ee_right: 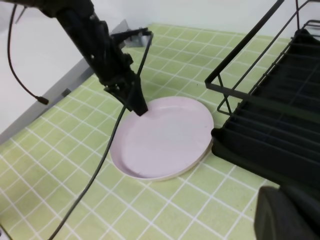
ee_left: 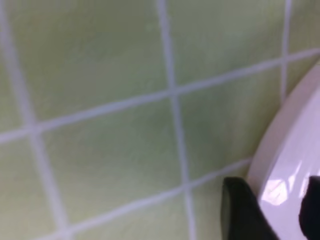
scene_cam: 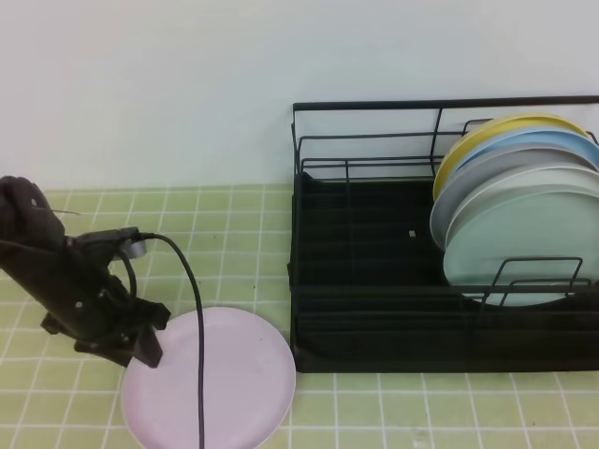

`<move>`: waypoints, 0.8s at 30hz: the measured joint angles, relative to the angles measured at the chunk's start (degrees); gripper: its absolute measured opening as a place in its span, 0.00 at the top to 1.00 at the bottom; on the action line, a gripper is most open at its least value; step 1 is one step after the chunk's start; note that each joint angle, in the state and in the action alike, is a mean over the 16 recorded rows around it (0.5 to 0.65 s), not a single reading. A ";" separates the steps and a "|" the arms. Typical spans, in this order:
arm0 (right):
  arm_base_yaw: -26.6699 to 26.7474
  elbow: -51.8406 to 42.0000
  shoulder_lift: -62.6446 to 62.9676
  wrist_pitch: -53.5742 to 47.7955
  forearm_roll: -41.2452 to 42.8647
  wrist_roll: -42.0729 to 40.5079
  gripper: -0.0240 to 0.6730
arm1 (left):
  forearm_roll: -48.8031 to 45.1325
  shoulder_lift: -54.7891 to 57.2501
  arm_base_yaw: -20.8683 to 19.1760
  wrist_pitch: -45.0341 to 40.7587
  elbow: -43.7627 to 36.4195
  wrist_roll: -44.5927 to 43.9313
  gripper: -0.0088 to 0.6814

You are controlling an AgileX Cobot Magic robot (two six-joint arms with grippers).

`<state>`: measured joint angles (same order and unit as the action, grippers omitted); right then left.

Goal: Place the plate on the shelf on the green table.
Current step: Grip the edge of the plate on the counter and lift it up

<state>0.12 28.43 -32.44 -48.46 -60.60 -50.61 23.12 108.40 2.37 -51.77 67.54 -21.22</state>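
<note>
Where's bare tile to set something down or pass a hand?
Free: green table tiles between the wall and the plate, left of the shelf, and the front strip below the shelf. Crowded: left gripper over the plate's left rim; stacked plates fill the shelf's right end.

Dish rack point(scene_cam: 374, 281) left half is open slots; stacked plates point(scene_cam: 519, 201) fill its right end. Pink plate point(scene_cam: 225, 383) lies just beside rack's front-left corner on worktop point(scene_cam: 234, 224).

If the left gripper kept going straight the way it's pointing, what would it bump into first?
Probably the round pale pink plate: the left gripper points down at its near rim, fingers either side. Just beneath is the green tiled table.
</note>
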 joint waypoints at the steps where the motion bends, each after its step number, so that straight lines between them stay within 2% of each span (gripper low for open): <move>1: 0.00 0.00 0.00 -0.05 0.06 0.00 0.97 | 0.42 0.45 0.00 0.13 0.01 -0.29 0.64; 5: 0.00 0.00 0.00 -0.32 0.00 0.01 0.97 | 1.83 1.85 0.00 0.56 0.06 -1.42 0.68; 17: 0.00 0.00 0.01 -1.09 -0.06 0.01 0.97 | 2.58 3.13 0.00 0.51 0.18 -2.58 0.93; 24: 0.00 0.00 0.01 -1.39 0.00 -0.01 0.97 | 3.02 3.12 0.00 -1.03 0.18 -2.75 0.97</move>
<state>0.12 28.43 -32.43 -49.85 -60.60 -50.62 26.15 111.52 2.37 -52.80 67.72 -23.97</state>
